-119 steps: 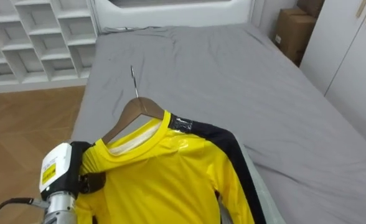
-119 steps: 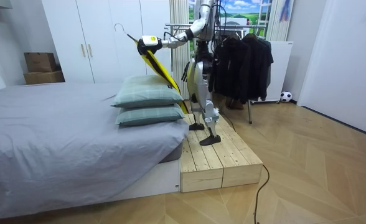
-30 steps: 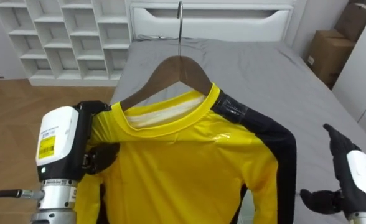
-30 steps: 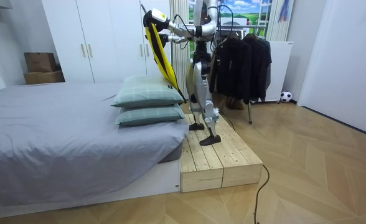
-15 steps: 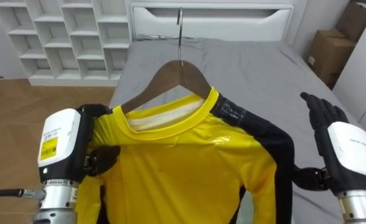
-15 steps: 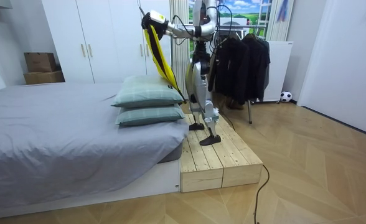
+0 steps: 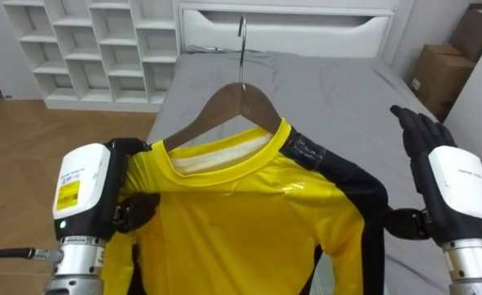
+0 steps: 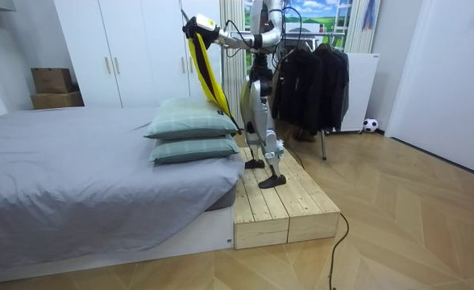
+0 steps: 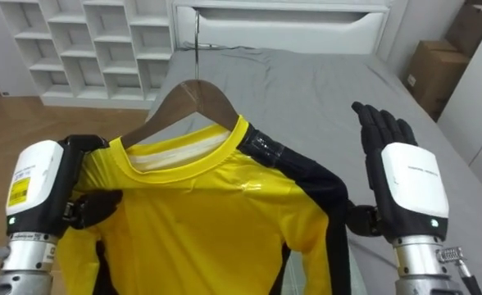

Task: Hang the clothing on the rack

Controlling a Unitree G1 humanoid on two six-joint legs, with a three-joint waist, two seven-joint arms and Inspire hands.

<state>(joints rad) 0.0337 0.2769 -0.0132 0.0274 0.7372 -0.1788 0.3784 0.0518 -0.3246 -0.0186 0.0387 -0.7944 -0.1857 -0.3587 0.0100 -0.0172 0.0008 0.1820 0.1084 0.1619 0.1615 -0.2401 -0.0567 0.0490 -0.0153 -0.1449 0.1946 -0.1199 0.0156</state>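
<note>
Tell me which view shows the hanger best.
The left eye view: the hanger is close, its metal hook and wooden neck plain above the shirt. The right eye view shows much the same, with the hook fainter. In the room view it is far off and too small to make out.

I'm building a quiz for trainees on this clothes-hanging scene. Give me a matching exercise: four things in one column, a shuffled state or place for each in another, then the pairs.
1. left hand
2. right hand
3. wooden hanger
4. cardboard box

A. open, fingers straight
B. beyond the right edge of the bed
C. shut on the shoulder of the yellow shirt
D. inside that shirt's collar

Pairs: 1-C, 2-A, 3-D, 4-B
</note>
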